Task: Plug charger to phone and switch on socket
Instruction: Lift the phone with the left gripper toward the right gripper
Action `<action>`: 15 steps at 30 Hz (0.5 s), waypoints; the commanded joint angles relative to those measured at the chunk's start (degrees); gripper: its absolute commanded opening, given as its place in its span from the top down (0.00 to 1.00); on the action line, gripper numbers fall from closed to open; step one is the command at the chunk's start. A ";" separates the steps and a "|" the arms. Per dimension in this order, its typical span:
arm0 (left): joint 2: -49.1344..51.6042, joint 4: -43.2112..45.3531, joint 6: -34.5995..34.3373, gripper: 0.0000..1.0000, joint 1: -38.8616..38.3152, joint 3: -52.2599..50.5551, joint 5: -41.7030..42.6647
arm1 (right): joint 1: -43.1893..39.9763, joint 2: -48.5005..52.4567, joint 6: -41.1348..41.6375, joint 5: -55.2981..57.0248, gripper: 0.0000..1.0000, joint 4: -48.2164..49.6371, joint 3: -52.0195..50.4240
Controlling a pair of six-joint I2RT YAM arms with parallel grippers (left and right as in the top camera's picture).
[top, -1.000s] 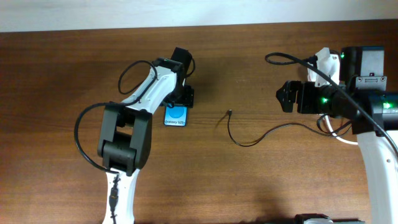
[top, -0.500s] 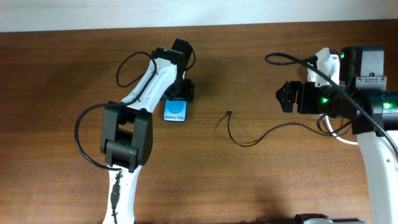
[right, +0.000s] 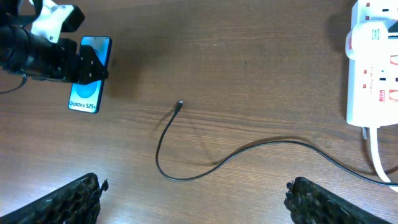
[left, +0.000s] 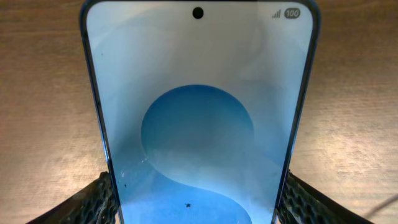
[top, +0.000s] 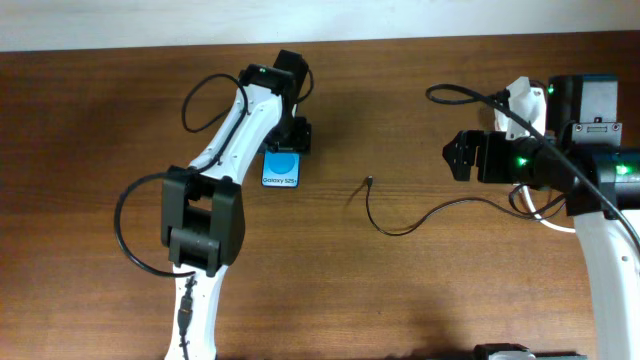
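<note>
1. Table (top: 90,130): brown wood-grain top that fills the overhead view; a pale strip runs along the upper edge.

2. Left arm (top: 225,150): white and black, rising from the lower left of the overhead view to upper centre. The left gripper (top: 286,148) is clenched on the phone. In the left wrist view its black ribbed fingers (left: 93,202) press against both long edges of the handset, at the bottom corners of the frame.

3. Right arm (top: 560,165): black with green lights, at the right edge of the overhead view. The right gripper (top: 460,158) points toward frame centre, released, and holds nothing. In the right wrist view its fingers (right: 68,199) stand wide apart at the lower corners, with bare table between them.

4. Socket (right: 373,68): white strip with red marks, upper right of the right wrist view. Its thick white cord (right: 373,155) runs down from its lower end. In the overhead view it is mostly hidden by the right arm.

5. Phone (top: 282,172): blue screen facing up, held just above the table, upper centre of the overhead view. Its upper end lies between the left gripper's fingers and the lettered end juts toward the bottom of the frame. It lies well apart from the right gripper.

6. Charger (top: 400,228): thin black cable curving across the centre of the table, between the two grippers and touching neither.

7. Connector tip (top: 370,181): lies free on the wood, right of the phone and apart from it.
</note>
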 commanded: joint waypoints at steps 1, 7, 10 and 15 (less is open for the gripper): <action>-0.37 -4.81 -7.15 1.00 1.53 8.50 -0.42 | 0.35 0.50 1.11 -1.68 0.02 0.20 0.76; -0.37 -13.00 -17.40 1.00 4.04 18.62 4.48 | 0.35 5.42 8.79 -2.86 0.02 0.74 0.76; -0.37 -13.64 -22.53 1.00 6.27 18.84 14.38 | 0.37 9.51 12.13 -8.17 0.00 2.21 0.76; -0.37 -14.51 -38.05 1.00 9.18 18.84 26.67 | 3.56 14.32 13.20 -16.55 0.03 10.19 0.76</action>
